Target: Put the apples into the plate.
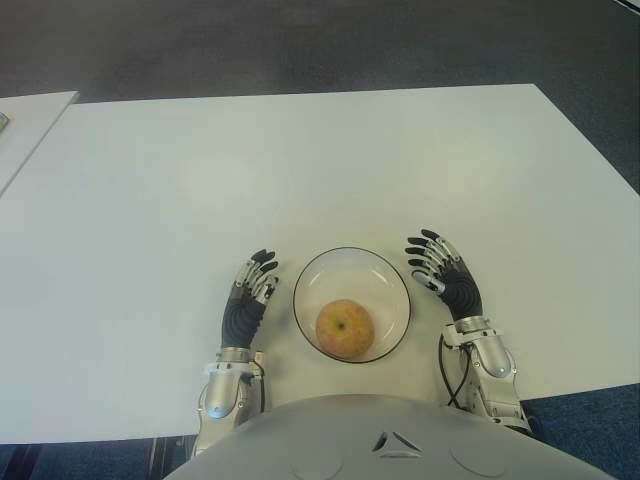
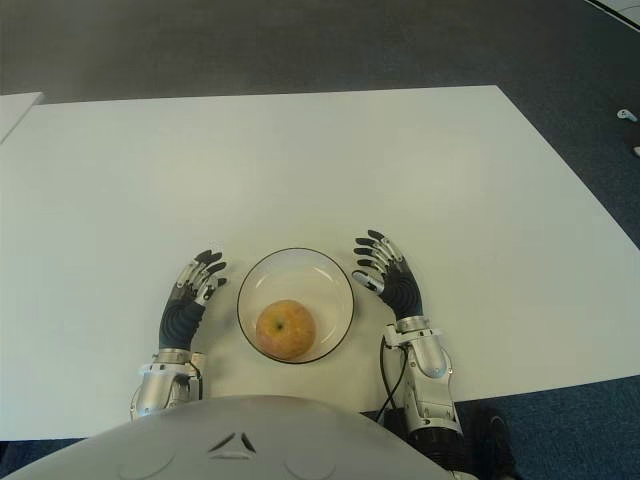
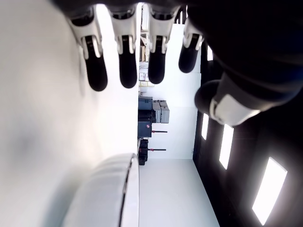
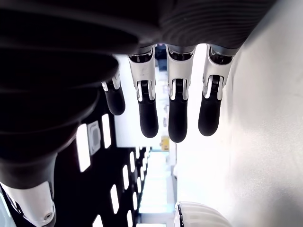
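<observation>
a white table point(image 1: 300, 160) fills most of the eye views, its far edge against dark carpet point(image 1: 300, 45) and its near edge by the robot's body. a clear plate point(image 1: 304, 281) sits on it near the near edge, about midway across. the left hand point(image 1: 248, 298) shows just left of the plate and the right hand point(image 1: 445, 272) just right of it; whether either touches the top cannot be told. a second white surface point(image 1: 25, 120) lies at far left.

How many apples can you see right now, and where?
1. The apple sits inside the clear plate, between the left hand and right hand, both open and empty. No others on the table.
</observation>
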